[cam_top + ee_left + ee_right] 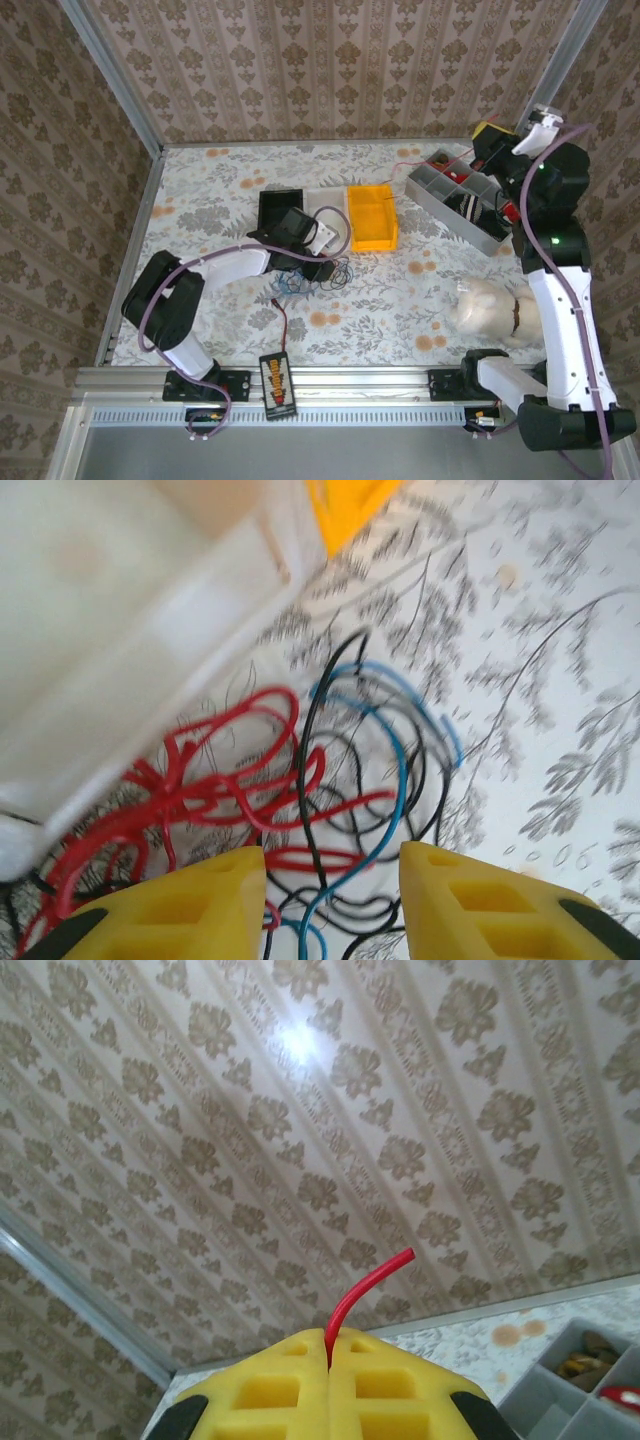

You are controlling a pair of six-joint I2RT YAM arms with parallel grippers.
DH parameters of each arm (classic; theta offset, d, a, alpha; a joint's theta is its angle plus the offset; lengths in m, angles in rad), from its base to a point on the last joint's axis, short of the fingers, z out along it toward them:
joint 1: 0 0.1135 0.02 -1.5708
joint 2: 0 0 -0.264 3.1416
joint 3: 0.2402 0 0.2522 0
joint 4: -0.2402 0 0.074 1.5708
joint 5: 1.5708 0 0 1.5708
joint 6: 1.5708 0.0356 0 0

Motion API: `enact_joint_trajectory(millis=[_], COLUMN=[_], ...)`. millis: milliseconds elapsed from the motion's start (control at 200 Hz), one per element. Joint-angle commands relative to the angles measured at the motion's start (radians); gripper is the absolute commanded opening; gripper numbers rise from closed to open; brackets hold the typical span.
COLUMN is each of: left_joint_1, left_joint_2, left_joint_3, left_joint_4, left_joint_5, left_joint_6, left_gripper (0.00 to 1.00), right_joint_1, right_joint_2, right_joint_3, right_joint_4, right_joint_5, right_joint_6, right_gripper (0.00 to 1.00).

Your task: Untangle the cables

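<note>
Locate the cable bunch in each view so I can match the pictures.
Top external: cables lie centre-left on the table, just in front of the white bin.
Left wrist: cables in the centre, spreading to the lower left, below the white bin.
Right wrist: one red wire end sticks up from the shut right gripper, bottom centre.
Shared landmark: orange bin, also at the top of the left wrist view.

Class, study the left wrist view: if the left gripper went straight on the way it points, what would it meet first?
Most likely the tangled cables on the table, lying right ahead of the open left gripper, though depth is unclear. The white bin stands off to the side.
</note>
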Motion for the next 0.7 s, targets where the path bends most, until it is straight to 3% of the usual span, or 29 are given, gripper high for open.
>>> enact_joint_trajectory(millis=[0,150,365,560,695], left_joint_1=[-0.001,0.031,0.074,0.078,0.076], left_joint_2=[-0.052,-0.119,-0.205,-0.214,-0.216], left_joint_3=[0.001,-0.019,-0.072,-0.092,-0.103], left_joint_4=[0.069,0.13,0.235,0.256,0.242], left_joint_5=[0.015,-0.018,-0.159,-0.247,-0.381], left_joint_6=[-0.025,-0.091,-0.197,-0.247,-0.314], left_gripper=[0.46,0.52,0.57,0.58,0.58], right_joint_1=[0.059,0.151,0.227,0.244,0.246], right_joint_2=[0.04,0.106,0.193,0.241,0.262], right_joint_3=[-0.023,-0.048,-0.115,-0.139,-0.119], right_joint_4=[0.042,0.084,0.143,0.14,0.096], right_joint_5=[0.037,0.06,0.059,0.097,0.17], right_joint_6=[-0.007,-0.005,0.03,0.019,-0.015], right_gripper=[0.0,0.0,0.0,0.0,0.0])
